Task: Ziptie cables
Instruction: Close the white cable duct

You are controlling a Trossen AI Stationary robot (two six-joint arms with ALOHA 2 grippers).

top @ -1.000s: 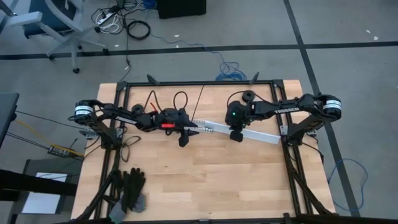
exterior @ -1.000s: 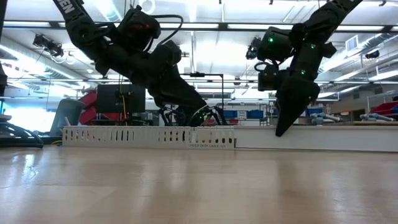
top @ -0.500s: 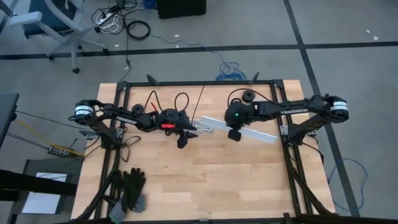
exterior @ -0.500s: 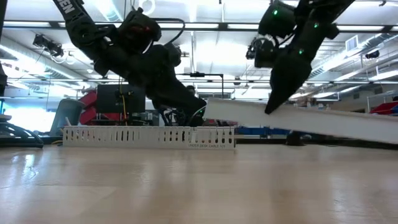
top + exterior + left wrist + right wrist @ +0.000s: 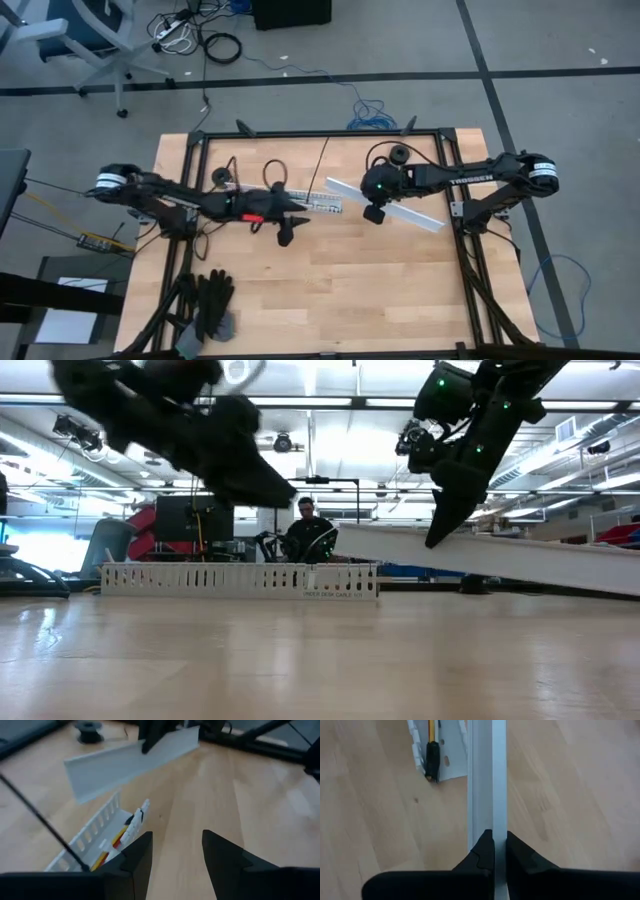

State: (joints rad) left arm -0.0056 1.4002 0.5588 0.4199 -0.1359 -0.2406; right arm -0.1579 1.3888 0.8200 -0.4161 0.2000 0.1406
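I see the cables point(image 5: 121, 834), thin and coloured, lying in the slotted white channel point(image 5: 318, 205) mid-counter point(image 5: 350, 290). My right pincer point(image 5: 500, 845) clamps a flat white cover strip point(image 5: 492, 780), held tilted above bare wood. Left pincer point(image 5: 175, 852) hovers half-spread, empty.

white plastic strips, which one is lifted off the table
The plain flat cover strip, clamped in the right gripper. The slotted channel holding the cables lies on the table.

"trossen" on right arm point(image 5: 470, 180)
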